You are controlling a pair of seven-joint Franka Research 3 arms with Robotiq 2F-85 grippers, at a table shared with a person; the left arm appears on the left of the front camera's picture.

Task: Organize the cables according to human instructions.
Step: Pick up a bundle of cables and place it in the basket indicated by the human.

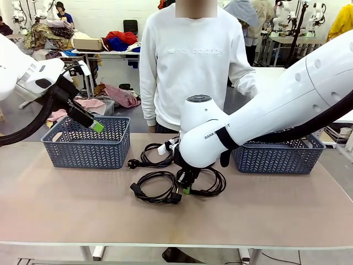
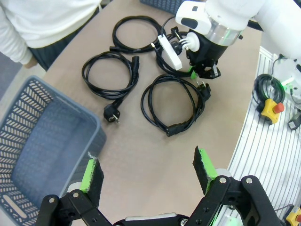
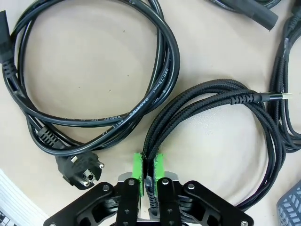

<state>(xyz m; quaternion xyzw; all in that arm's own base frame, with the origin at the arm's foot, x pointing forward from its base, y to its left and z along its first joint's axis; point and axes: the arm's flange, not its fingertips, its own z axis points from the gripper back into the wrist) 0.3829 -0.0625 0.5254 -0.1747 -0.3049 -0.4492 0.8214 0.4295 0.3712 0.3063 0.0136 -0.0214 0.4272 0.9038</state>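
Furthest left in the front view, the left fingers (image 1: 97, 126) hang tilted above the left basket (image 1: 85, 146), which stands on the surface (image 1: 77, 212). Their own wrist view shows these fingers (image 2: 92, 173) spread wide apart with nothing between them, the basket (image 2: 33, 155) below and to one side, bare surface under the gap. Toward the middle, four black cables (image 1: 157, 174) lie coiled on the surface before a person (image 1: 193, 72) in a white sweatshirt who stands at the far edge. One loop (image 1: 148, 156) lies farther back with a round plug pointing toward the left basket, and another lies nearer the robot's side. In the left wrist view the four loops sit close together, the nearest (image 2: 178, 128) ending in a plug at each end. Among them, the right fingers (image 1: 187, 189) reach down to the surface from the right arm, which stretches across the middle. The right wrist view shows their green pads (image 3: 137, 168) pressed together on several strands of a braided cable (image 3: 211, 94), whose loop runs away over the surface. A smooth cord (image 3: 171, 52) with a round plug lies beside it, apart from it, and another cord runs along the opposite edge. Far right, the right basket (image 1: 276, 160) stands behind the arm.
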